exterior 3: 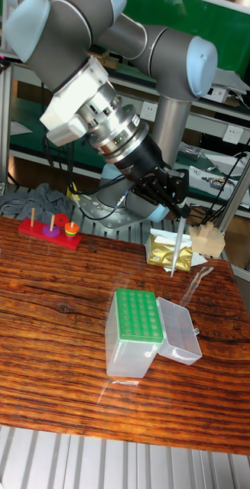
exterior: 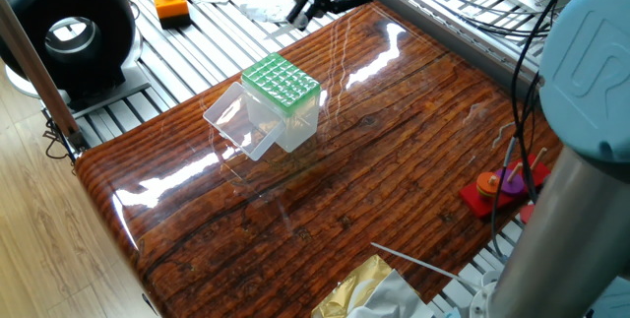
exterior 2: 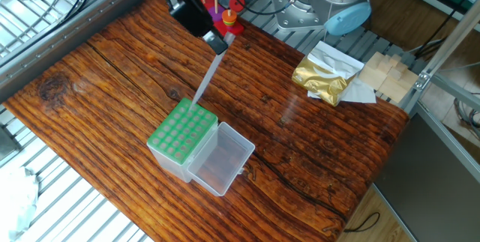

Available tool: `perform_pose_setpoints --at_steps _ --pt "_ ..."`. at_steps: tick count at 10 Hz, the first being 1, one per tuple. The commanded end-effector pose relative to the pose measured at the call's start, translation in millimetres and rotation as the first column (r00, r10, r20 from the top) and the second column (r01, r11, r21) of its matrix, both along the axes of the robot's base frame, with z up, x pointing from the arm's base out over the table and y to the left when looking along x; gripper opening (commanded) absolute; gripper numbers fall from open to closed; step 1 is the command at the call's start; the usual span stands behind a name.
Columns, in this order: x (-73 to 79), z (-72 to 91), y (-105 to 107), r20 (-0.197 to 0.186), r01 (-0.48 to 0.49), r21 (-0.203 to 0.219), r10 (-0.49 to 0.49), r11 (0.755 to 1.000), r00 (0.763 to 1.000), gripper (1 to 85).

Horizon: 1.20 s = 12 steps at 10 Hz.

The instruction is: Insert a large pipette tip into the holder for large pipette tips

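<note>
The holder for large pipette tips (exterior 2: 182, 131) is a clear box with a green hole grid (exterior: 281, 80), and its clear lid (exterior 2: 222, 159) hangs open at the side. My gripper (exterior 2: 218, 43) hovers above the table, shut on the top of a large pipette tip (exterior 2: 206, 81). The translucent tip slants down, and in this view its point reaches the far edge of the green grid. In the tall view the gripper (exterior 3: 179, 212) holds the tip (exterior 3: 176, 248) above and to the right of the holder (exterior 3: 136, 330), clear of the grid. In the first fixed view the gripper (exterior: 307, 1) sits at the table's far edge.
A red peg toy with coloured rings (exterior 2: 219, 16) stands just behind the gripper. A gold foil bag (exterior 2: 324, 74) and wooden blocks (exterior 2: 387, 77) lie at the table's side. A black round device (exterior: 69, 28) and an orange button box (exterior: 169, 1) sit off the table.
</note>
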State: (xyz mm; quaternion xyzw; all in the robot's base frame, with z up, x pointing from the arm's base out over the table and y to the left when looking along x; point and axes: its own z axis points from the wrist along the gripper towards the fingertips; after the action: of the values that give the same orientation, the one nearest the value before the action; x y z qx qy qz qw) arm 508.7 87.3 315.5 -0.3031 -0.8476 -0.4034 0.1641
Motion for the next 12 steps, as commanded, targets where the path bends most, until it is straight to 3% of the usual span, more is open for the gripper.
perform_pose_setpoints --at_steps 1,7,12 --pt "-11.7 -4.0 -4.6 0.003 -0.010 -0.013 0.010 1.000 1.000 1.0" --pt "-18.9 4.1 4.0 -0.017 -0.022 0.051 0.023 0.998 1.000 1.0" --pt "-23.7 -5.6 -2.4 -0.033 -0.059 -0.004 0.059 0.998 0.998 1.0"
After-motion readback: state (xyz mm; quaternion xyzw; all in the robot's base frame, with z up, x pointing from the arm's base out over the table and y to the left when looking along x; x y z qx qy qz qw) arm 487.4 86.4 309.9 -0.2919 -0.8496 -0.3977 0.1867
